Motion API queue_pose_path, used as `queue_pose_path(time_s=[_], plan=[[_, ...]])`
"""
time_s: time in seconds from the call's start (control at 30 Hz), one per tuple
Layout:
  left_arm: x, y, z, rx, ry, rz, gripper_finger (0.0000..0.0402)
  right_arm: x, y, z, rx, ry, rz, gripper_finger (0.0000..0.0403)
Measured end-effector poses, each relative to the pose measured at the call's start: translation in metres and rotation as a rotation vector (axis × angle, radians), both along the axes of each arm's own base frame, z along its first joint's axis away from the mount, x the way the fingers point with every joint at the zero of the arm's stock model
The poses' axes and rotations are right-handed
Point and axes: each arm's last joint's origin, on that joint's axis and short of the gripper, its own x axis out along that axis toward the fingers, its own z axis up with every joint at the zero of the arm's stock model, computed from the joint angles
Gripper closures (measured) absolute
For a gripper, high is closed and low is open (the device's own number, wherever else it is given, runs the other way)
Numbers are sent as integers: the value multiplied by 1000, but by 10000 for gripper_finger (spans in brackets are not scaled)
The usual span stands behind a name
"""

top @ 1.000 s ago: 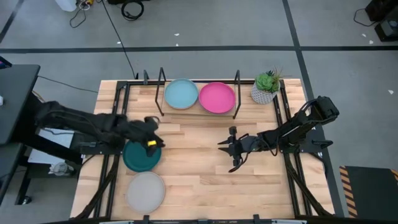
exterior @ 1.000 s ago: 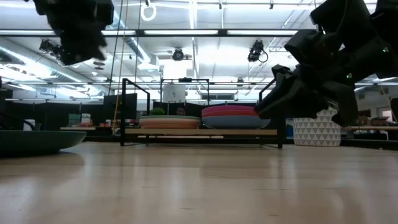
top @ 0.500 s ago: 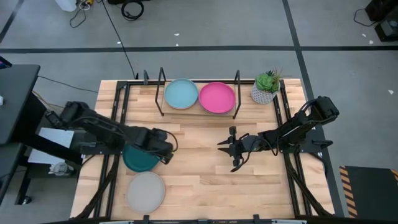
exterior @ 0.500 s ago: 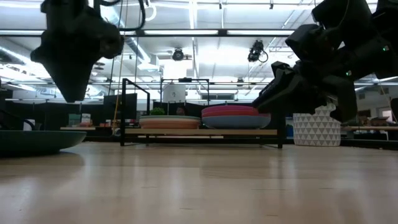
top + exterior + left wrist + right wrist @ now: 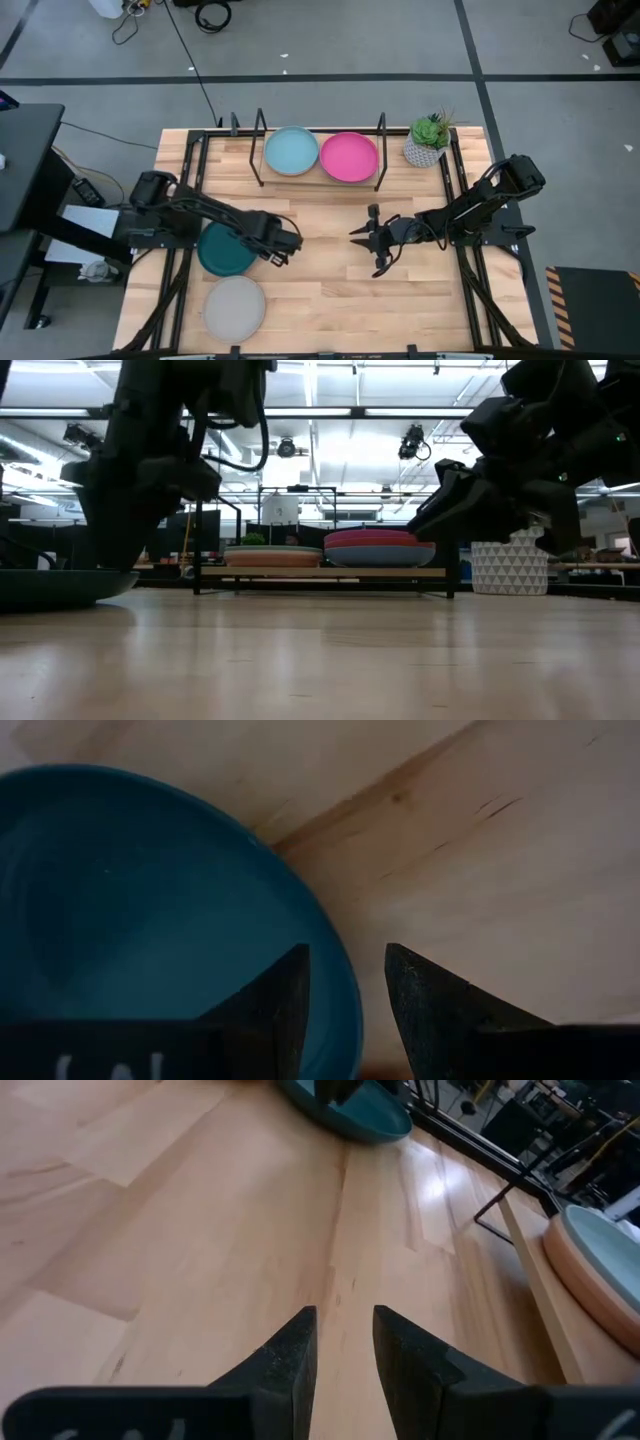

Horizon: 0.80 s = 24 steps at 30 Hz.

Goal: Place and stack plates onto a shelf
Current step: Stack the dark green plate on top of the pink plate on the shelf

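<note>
A teal plate lies flat on the table's left side, and a grey plate lies nearer the front edge. My left gripper is low at the teal plate's right rim. It is open, one finger over the plate's inside and the other over the wood outside. The shelf at the far edge holds two stacks, topped by a pale blue plate and a magenta plate. My right gripper hovers open above mid-table.
A potted plant in a white patterned pot stands right of the shelf. Black loop uprights flank the stacks. Bare wood spreads between the two grippers and toward the front edge.
My left gripper has come down to the teal plate's right rim. The plates have stayed where they were.
</note>
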Motion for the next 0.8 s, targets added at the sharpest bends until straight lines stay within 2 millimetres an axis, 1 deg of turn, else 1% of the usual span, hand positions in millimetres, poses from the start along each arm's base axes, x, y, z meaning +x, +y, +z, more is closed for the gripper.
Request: queue_pose_path(time_s=[0.13,0.27,0.33,0.43,0.6,0.67,0.7,0.8], plan=[[1,-1,-7,1,32,-9,260,0,0,0,4,0,9,296],[1,-1,-9,1,43,-27,260,0,0,1,7,-5,12,296],[1,-1,-9,2,44,-37,267,0,1,1,10,-4,20,296],[0,0,-11,2,45,-43,301,0,1,1,13,-3,26,296],[-1,-1,-16,-10,27,-24,381,0,1,1,14,-3,30,296],[0,-1,-16,-24,28,-51,390,0,1,1,14,-3,30,296],[1,-1,-14,-57,28,-64,390,0,1,1,14,-3,30,296],[6,-4,-3,-118,28,-135,392,0,1,1,15,-4,29,296]])
